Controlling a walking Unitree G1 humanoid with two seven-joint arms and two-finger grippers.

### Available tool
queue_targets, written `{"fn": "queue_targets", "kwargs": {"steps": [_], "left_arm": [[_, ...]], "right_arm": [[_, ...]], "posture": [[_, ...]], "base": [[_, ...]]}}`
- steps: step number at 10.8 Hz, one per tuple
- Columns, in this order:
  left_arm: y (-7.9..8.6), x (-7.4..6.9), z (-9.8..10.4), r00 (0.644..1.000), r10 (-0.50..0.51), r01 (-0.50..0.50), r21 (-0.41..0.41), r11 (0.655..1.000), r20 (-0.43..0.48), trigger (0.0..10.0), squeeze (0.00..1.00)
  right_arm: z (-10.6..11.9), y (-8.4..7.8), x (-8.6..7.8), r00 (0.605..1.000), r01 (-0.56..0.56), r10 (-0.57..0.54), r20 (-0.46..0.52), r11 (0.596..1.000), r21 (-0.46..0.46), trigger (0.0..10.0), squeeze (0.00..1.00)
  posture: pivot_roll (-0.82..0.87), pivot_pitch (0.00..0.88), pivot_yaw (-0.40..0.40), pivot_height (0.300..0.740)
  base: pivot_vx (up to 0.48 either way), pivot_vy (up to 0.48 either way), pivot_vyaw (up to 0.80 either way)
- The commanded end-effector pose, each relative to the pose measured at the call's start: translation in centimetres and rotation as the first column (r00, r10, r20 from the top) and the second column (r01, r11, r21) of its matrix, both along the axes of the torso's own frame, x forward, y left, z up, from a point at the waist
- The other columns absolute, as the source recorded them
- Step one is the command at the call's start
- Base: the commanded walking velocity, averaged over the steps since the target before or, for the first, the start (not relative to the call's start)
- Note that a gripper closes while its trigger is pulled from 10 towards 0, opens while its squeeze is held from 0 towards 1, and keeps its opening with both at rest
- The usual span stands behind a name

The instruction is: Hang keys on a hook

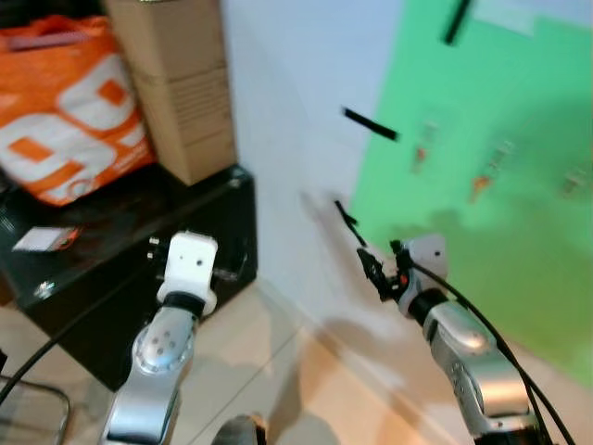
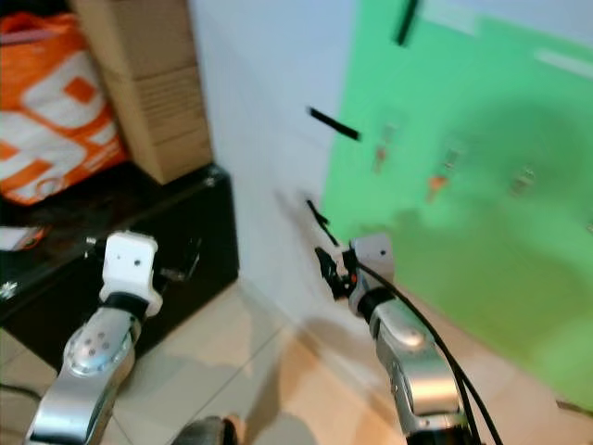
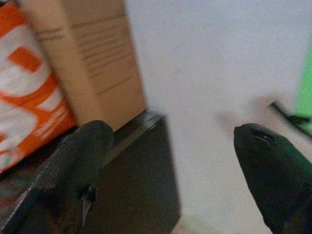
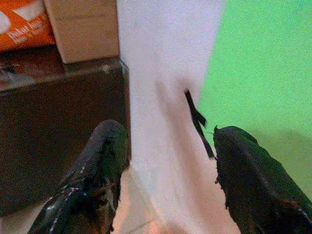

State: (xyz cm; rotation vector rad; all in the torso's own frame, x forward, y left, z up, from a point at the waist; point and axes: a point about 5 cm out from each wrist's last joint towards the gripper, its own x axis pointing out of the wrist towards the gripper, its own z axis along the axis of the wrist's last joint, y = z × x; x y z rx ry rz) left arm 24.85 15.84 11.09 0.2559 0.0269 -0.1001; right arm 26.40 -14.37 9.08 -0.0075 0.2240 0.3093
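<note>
At the far left we see an orange-and-white bag (image 1: pixel 65 107) resting on a low black cabinet (image 1: pixel 130 269), with a tall cardboard box (image 1: pixel 176 88) standing just beside it on the same top, against the white wall (image 1: pixel 287 120). In front of the cabinet our left arm rises from below, and in its wrist view the left tool (image 3: pixel 170 161) is spread wide, its two black fingers (image 3: pixel 78 161) well apart and nothing between them, aimed at the corner where box, cabinet and wall meet. Moving right, a thin black strap-like piece (image 1: pixel 350 225) shows against the wall near the edge of the green panel (image 1: pixel 491 204); its long axis runs on a slant, the upper end toward the left and the lower end toward the right tool, but the blur keeps us from telling whether it is the keys or their lanyard, or whether it touches a finger. The right tool (image 4: pixel 165 170) is also spread wide in its wrist view, pointing at the seam between wall and green panel, with the slanted black piece lying close to one finger (image 4: pixel 253 180). Farther right, on the green panel, several small blurred hooks (image 1: pixel 422 148) sit in a rough row, with a dark bar (image 1: pixel 371 123) near the panel's left edge.
</note>
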Motion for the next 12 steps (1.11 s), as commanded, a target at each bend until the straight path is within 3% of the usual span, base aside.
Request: {"fn": "queue_targets", "kwargs": {"steps": [1, 2, 3, 7, 10, 12], "left_arm": [[-0.1, -0.3, -0.8, 0.998, -0.019, 0.02, 0.009, 1.0, -0.058, 10.0, 0.67], [-0.2, -0.4, -0.9, 0.996, -0.04, 0.041, 0.006, 0.999, -0.083, 10.0, 0.67], [-0.3, -0.4, -0.9, 0.995, -0.055, 0.057, 0.021, 0.998, -0.081, 10.0, 0.57], [0.2, 0.2, -0.2, 0.995, -0.094, 0.096, 0.063, 0.993, -0.035, 10.0, 0.57], [0.9, 1.1, 0.1, 0.991, -0.121, 0.123, 0.044, 0.991, -0.048, 10.0, 0.58], [0.3, 1.5, 0.3, 0.989, -0.147, 0.148, 0.038, 0.988, -0.029, 10.0, 0.59]], "right_arm": [[0.2, -0.7, -0.1, 1.0, 0.024, -0.024, -0.003, 1.0, 0.012, 10.0, 1.0], [0.1, -0.8, -0.1, 0.999, 0.032, -0.032, -0.005, 0.999, 0.01, 10.0, 1.0], [0.1, -1.1, -0.1, 0.999, 0.046, -0.046, -0.01, 0.999, 0.004, 10.0, 1.0], [-0.1, -1.0, -0.2, 0.997, 0.077, -0.076, -0.011, 0.996, 0.046, 10.0, 1.0], [0.0, -0.9, -0.8, 0.991, 0.135, -0.135, -0.007, 0.99, 0.046, 10.0, 1.0], [0.3, -1.2, -1.0, 0.991, 0.136, -0.135, -0.013, 0.99, 0.048, 10.0, 1.0]], "posture": [[0.03, 0.0, -0.036, 0.74], [0.03, 0.0, -0.036, 0.74], [0.03, 0.0, -0.039, 0.74], [0.04, 0.0, 0.029, 0.74], [-0.01, 0.0, 0.113, 0.74], [-0.03, 0.0, 0.111, 0.74]], "base": [[0.0, 0.0, 0.8], [0.0, 0.0, 0.8], [0.0, 0.0, 0.8], [0.0, 0.0, 0.8], [0.0, 0.0, 0.8], [0.0, 0.0, 0.8]]}}
